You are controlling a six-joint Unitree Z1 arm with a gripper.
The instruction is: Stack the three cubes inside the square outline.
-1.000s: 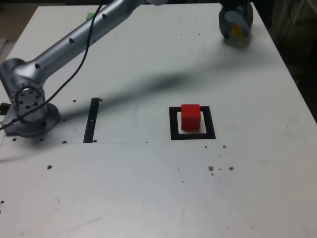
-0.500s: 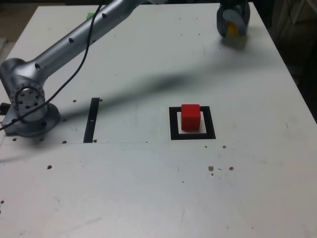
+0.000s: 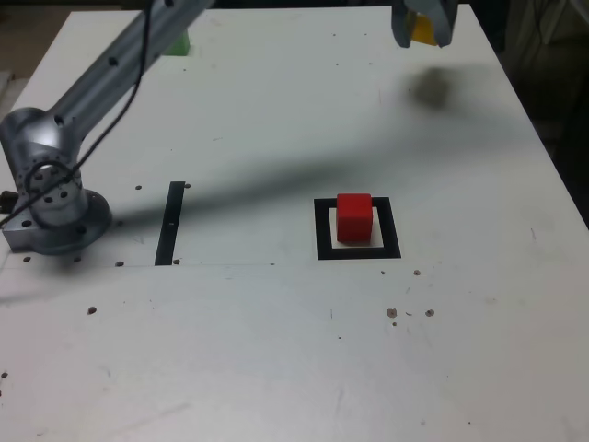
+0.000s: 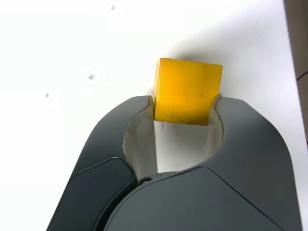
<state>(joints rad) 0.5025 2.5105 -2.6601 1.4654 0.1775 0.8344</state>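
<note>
The red cube (image 3: 354, 217) stands inside the square outline (image 3: 358, 250) near the table's middle. At the far right of the exterior view my gripper (image 3: 421, 22) hangs above the table, shut on the yellow cube (image 3: 423, 29). The wrist view shows the yellow cube (image 4: 186, 91) pinched between both dark fingers of the gripper (image 4: 184, 111), lifted off the white surface. Part of the green cube (image 3: 177, 40) shows at the far left, behind my arm.
My arm's base (image 3: 51, 198) sits at the exterior view's left. A narrow black strip (image 3: 170, 223) lies on the table beside it. The table's right edge (image 3: 543, 147) runs close to the gripper, with dark floor beyond.
The gripper has risen off the table with the yellow cube, and its shadow now lies apart below it. The arm swung, uncovering the green cube.
</note>
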